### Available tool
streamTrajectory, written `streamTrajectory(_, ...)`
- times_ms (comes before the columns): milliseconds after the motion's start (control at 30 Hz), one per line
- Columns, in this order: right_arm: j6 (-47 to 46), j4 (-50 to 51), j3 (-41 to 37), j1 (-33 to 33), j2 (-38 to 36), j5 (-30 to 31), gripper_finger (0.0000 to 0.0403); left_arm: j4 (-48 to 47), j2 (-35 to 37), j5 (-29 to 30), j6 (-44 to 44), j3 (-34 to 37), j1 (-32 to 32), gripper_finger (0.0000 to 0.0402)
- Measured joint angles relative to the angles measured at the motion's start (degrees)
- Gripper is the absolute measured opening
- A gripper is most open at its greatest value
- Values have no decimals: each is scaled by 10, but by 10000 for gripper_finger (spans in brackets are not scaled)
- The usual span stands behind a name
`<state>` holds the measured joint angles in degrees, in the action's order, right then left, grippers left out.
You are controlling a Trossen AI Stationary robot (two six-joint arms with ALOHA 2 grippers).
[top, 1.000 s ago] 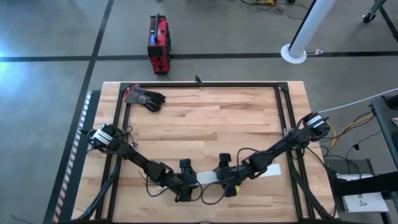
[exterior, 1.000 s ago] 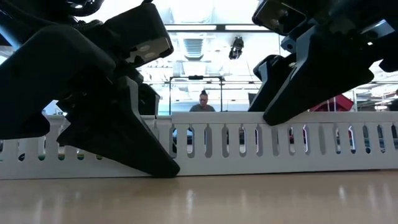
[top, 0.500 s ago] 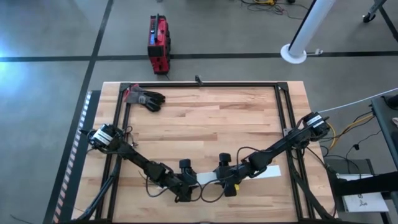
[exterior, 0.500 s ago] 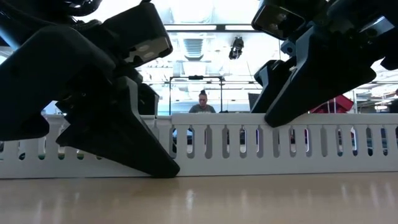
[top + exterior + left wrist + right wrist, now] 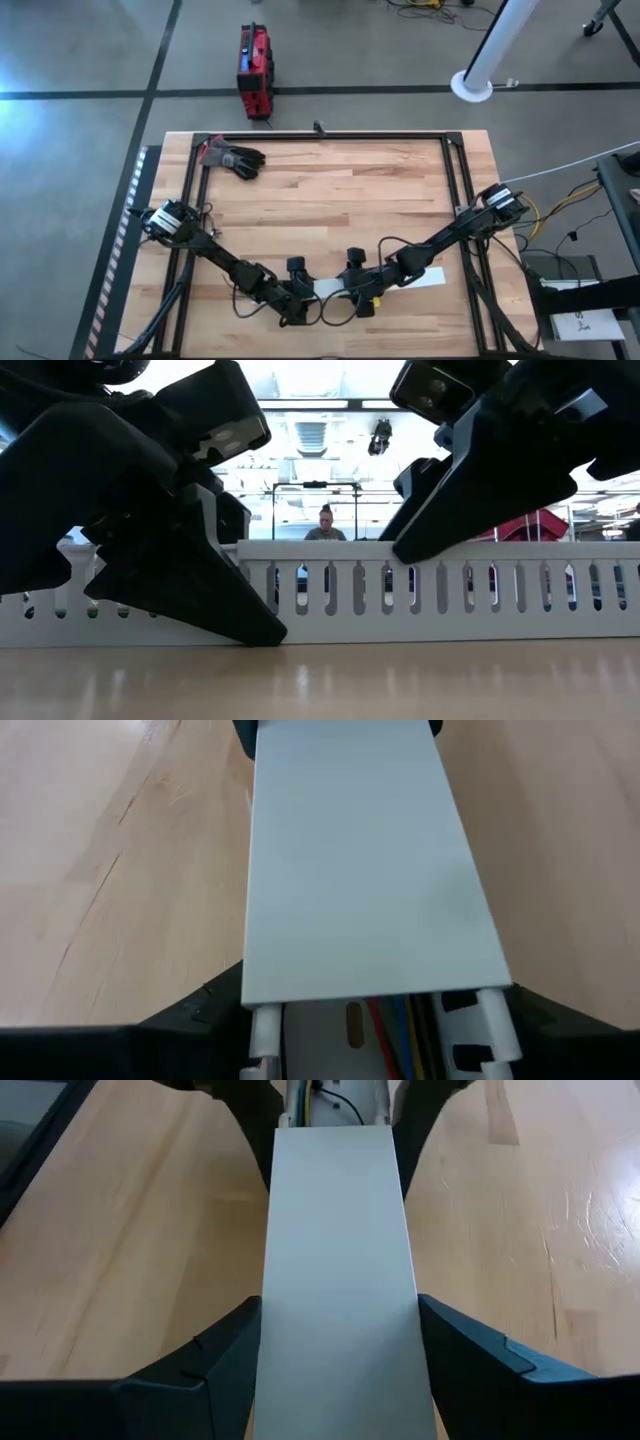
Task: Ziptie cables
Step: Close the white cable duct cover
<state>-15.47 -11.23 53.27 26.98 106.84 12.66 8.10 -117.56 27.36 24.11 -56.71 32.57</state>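
Evidently, both grippers straddle the long white slotted plastic duct (image 5: 345, 287): left gripper (image 5: 293, 303) and right gripper (image 5: 362, 298) apparently clamping it; keep its flat white cover (image 5: 365, 860) aligned over the coloured cables (image 5: 398, 1030).

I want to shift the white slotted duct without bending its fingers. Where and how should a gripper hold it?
Probably across its width, from above, the way both grippers straddle it now. The duct lies flat on the table, its flat cover up; the left gripper and right gripper flank its long sides. Press low on the solid base, not the slotted fingers.
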Motion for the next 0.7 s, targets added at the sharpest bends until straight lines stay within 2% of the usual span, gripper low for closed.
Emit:
streamTrajectory(167, 13, 3, 10, 0, -1, -1, 218, 14, 0, 3, -16, 1, -1, 240)
streamTrajectory(467, 11, 1, 18, -3, 0, 19, 218, 24, 5, 7, -19, 1, -2, 224)
streamTrajectory(700, -1, -4, 23, -8, 3, 19, 218, 43, 5, 5, -15, -2, -7, 239)
